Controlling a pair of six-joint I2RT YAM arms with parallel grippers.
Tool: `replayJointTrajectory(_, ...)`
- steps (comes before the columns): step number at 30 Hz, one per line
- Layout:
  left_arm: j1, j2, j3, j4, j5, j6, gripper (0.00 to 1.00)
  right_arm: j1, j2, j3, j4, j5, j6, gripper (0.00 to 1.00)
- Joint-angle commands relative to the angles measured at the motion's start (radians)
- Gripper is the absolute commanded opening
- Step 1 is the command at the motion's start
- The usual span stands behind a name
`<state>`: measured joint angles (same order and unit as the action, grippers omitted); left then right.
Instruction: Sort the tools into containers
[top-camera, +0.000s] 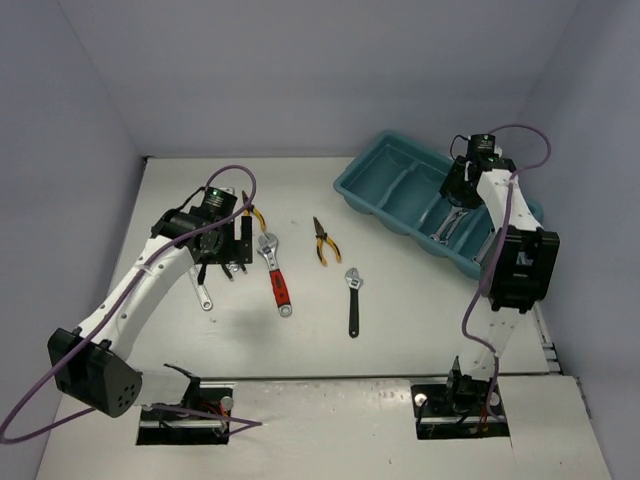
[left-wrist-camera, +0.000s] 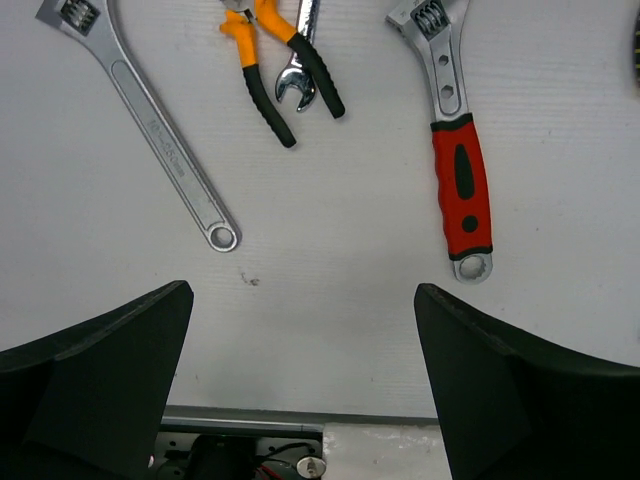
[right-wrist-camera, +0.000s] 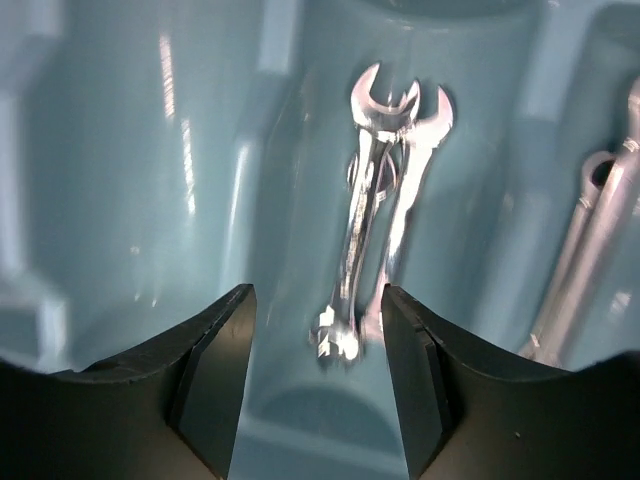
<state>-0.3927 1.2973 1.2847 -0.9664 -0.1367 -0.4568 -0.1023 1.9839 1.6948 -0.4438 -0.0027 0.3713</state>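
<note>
The teal tray (top-camera: 392, 160) stands at the back right. My right gripper (top-camera: 460, 188) hangs over it, open and empty (right-wrist-camera: 318, 310). Below it, three silver wrenches (right-wrist-camera: 378, 200) lie in one compartment, slightly blurred. More silver wrenches (right-wrist-camera: 592, 250) lie in the compartment to the right. My left gripper (top-camera: 215, 245) is open and empty (left-wrist-camera: 303, 300) above the table. In the left wrist view, a silver adjustable wrench (left-wrist-camera: 150, 120), orange-handled pliers (left-wrist-camera: 270, 70), a small silver wrench (left-wrist-camera: 299, 75) and a red-handled adjustable wrench (left-wrist-camera: 457, 160) lie ahead of it.
Second orange-handled pliers (top-camera: 324, 241) and a black-handled adjustable wrench (top-camera: 353, 300) lie mid-table. The red-handled wrench (top-camera: 276, 275) lies right of the left gripper. Grey walls close in the table on three sides. The arm bases are at the near edge.
</note>
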Motion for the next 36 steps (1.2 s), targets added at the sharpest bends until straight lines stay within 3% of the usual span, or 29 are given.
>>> replayJointTrajectory(1, 0.048, 0.103, 0.073, 0.104, 0.028, 0.080, 0.86, 0.027, -0.246, -0.074, 0.024, -0.049, -0.055, 0.51)
replayJointTrajectory(8, 0.210, 0.329, 0.145, 0.235, 0.161, 0.163, 0.69, 0.147, -0.497, -0.264, 0.034, -0.086, -0.104, 0.50)
replayJointTrajectory(17, 0.230, 0.587, 0.300, 0.268, 0.224, 0.201, 0.55, 0.195, -0.698, -0.502, 0.042, -0.129, -0.075, 0.51)
replayJointTrajectory(25, 0.227, 0.683, 0.337, 0.290, 0.217, 0.193, 0.49, 0.194, -0.746, -0.600, 0.043, -0.154, -0.083, 0.51)
replayJointTrajectory(36, 0.211, 0.794, 0.364, 0.301, 0.159, 0.218, 0.39, 0.194, -0.729, -0.614, 0.048, -0.178, -0.100, 0.51)
